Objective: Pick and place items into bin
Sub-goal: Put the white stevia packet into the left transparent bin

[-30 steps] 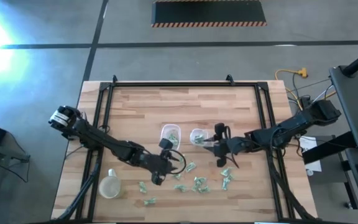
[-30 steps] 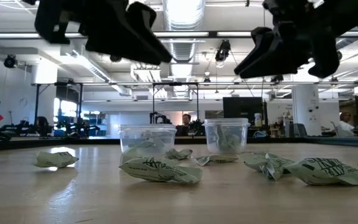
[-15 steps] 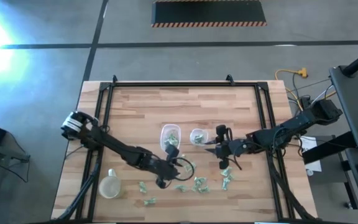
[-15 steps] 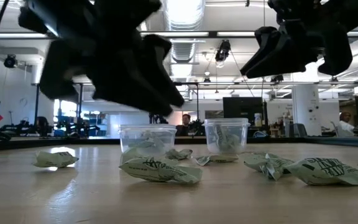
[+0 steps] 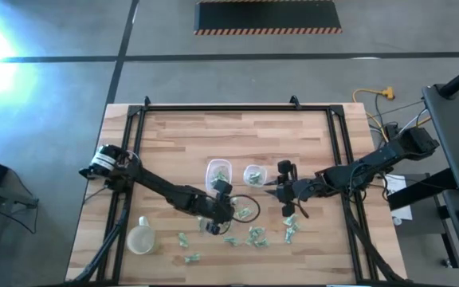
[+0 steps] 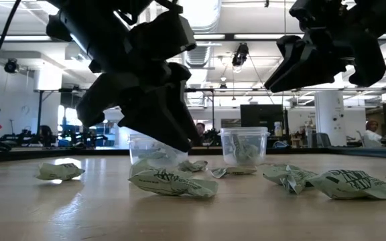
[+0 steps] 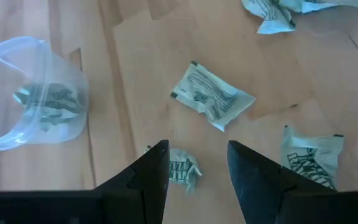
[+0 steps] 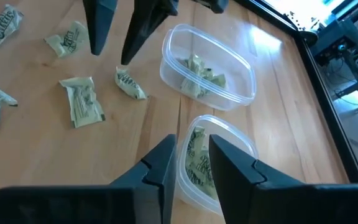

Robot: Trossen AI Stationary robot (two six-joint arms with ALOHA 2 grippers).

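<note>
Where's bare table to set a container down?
The far half of the table, beyond the two clear tubs, is bare. So is the near right corner. It's crowded near the middle, where packets lie scattered under both grippers, and a cup stands near left.

Both arms: dark, slim jointed links. Left arm [image 5: 154, 185] has a pale silver-white collar with dark bands at its outer joint and a thin black cable looping near the wrist. Right arm [image 5: 365, 169] is black throughout, bulkier housing at the outer end. Fingers [image 7: 148, 180] on each: matte black, flat-sided, tapering wedges.
</note>
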